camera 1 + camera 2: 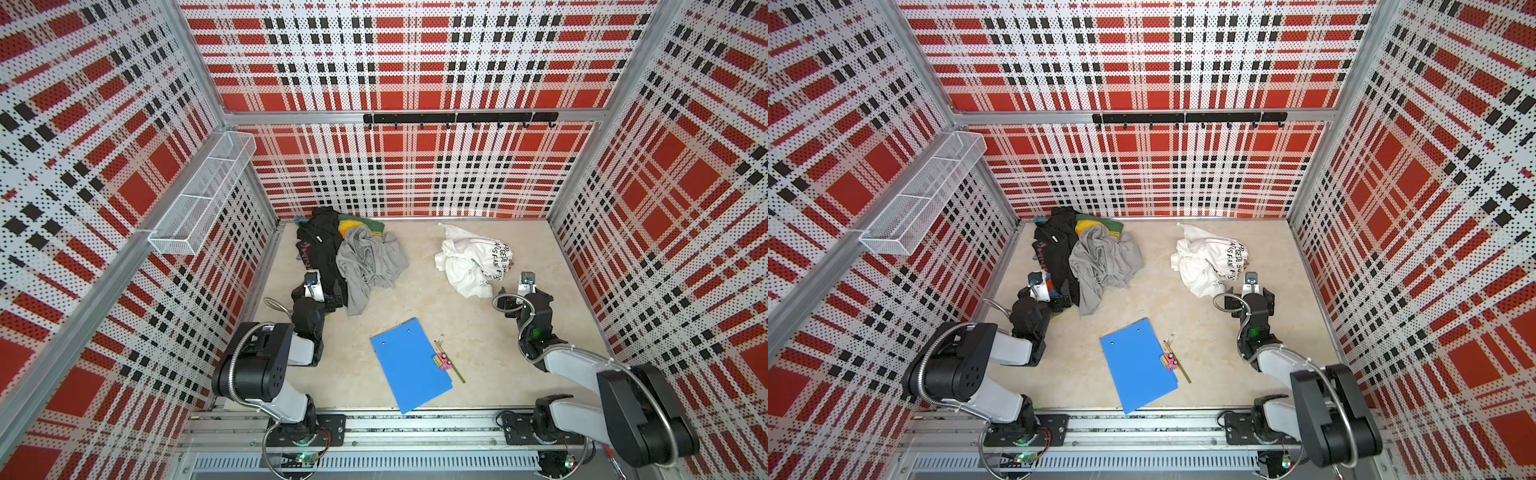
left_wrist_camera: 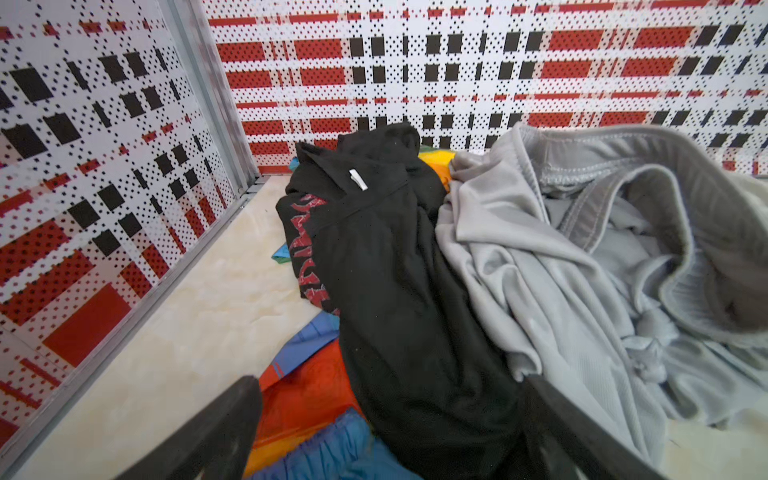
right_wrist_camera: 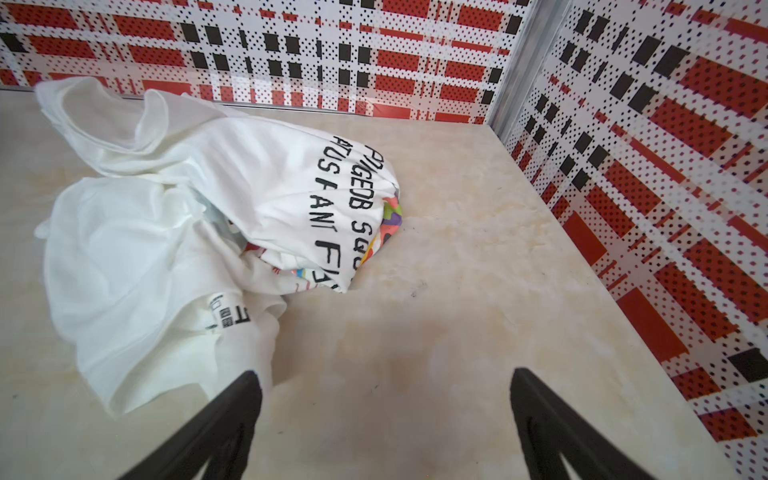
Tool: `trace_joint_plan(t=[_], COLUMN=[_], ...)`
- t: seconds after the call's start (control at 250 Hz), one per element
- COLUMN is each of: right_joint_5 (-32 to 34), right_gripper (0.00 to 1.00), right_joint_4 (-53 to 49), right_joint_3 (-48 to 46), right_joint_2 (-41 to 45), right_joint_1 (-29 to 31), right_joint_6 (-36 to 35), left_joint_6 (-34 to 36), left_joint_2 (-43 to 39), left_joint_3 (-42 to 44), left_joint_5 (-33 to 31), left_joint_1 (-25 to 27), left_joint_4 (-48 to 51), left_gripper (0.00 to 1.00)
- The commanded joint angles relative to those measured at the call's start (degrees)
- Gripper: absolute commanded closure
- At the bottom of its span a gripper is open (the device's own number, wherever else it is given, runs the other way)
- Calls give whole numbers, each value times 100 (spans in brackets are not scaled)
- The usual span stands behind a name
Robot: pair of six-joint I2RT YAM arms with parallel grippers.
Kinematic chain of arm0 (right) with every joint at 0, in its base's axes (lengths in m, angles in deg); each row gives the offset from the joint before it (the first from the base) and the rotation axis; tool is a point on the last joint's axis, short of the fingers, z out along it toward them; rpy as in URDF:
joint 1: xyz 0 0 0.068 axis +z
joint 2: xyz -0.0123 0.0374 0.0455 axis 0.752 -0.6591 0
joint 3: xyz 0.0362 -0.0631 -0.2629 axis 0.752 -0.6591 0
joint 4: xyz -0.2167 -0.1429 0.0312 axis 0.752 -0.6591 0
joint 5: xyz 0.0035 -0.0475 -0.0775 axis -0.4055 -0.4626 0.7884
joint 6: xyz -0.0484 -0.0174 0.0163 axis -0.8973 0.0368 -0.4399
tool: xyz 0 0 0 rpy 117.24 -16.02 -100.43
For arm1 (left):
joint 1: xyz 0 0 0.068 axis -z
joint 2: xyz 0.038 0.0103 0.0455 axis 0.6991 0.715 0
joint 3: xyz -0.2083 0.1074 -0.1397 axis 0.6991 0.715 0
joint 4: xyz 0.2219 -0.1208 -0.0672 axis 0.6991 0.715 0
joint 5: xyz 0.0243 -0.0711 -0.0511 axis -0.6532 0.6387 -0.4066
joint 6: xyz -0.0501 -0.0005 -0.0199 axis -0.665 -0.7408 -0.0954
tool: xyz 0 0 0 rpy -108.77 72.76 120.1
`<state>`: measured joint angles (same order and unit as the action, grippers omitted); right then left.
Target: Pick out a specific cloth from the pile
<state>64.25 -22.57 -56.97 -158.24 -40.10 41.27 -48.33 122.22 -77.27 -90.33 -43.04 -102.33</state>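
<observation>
The cloth (image 1: pixel 471 257) (image 1: pixel 1208 257) (image 3: pixel 187 216), a crumpled white T-shirt with black lettering and a bit of colourful print, lies alone at the right rear of the table, apart from the pile. The pile (image 1: pixel 353 253) (image 1: pixel 1096 257) (image 2: pixel 415 270) of black, grey and green-yellow garments sits at the left rear. My left gripper (image 1: pixel 337 296) (image 1: pixel 1064 296) (image 2: pixel 392 382) is open at the pile's near end, its fingers astride black fabric and an orange-blue cloth. Just in front of the T-shirt, my right gripper (image 1: pixel 524 293) (image 1: pixel 1250 291) (image 3: pixel 385 374) is open over bare tabletop.
A blue clipboard (image 1: pixel 409 365) lies near the table's front middle, with a small pink item and a thin stick (image 1: pixel 442 361) at its right edge. A white wire basket (image 1: pixel 203 195) hangs on the left wall. A black hook rail (image 1: pixel 459 118) runs along the back wall.
</observation>
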Motion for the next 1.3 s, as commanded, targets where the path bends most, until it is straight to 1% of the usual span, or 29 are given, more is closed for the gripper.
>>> trace_joint_plan(t=[0.0, 0.128, 0.208, 0.24, 0.252, 0.3, 0.4, 0.548, 0.88, 0.904, 0.956, 0.988, 1.065, 1.297], right_joint_5=[-292, -281, -582, -584, -711, -778, -1128, -1258, -1275, -1349, -1756, -1838, -1695, -1643], right_gripper=[0, 0, 0, 0, 0, 0, 0, 0, 0, 0, 0, 0, 0, 0], right_joint_4=[1299, 2136, 2654, 2685, 2698, 2908, 3198, 3235, 3242, 3242, 3328, 3385, 3126, 3161], right_joint_3=[152, 70, -31, -38, -35, -60, -155, -178, -174, -183, -225, -241, -124, -135], right_joint_2=[-366, -855, -1102, -1185, -1217, -1386, -1555, -1568, -1574, -1565, -1556, -1570, -1571, -1590], right_joint_1=[-182, -321, -498, -544, -559, -631, -825, -856, -858, -858, -914, -919, -919, -919], right_joint_6=[-276, -324, -160, -105, -73, -7, 131, 116, 121, 109, 33, 20, 60, 55], left_joint_6=[-181, -190, -158, -140, -139, -143, -142, -137, -142, -143, -144, -138, -141, -141], left_joint_2=[-9, -10, -9, -10, -9, -10, -6, -10, -10, -10, -10, -10, -8, -6], left_joint_3=[-140, -137, -128, -115, -119, -119, -119, -128, -127, -128, -128, -128, -128, -124], left_joint_5=[202, 194, 101, 73, 71, 76, 77, 79, 105, 103, 100, 104, 100, 110], left_joint_1=[-128, -128, -65, -45, -48, -44, -47, -54, -62, -62, -51, -62, -62, -62], left_joint_4=[-35, -38, -51, -72, -73, -73, -73, -71, -65, -67, -65, -64, -71, -65], left_gripper=[1, 1, 1, 1, 1, 1, 1, 1, 1, 1, 1, 1, 1, 1])
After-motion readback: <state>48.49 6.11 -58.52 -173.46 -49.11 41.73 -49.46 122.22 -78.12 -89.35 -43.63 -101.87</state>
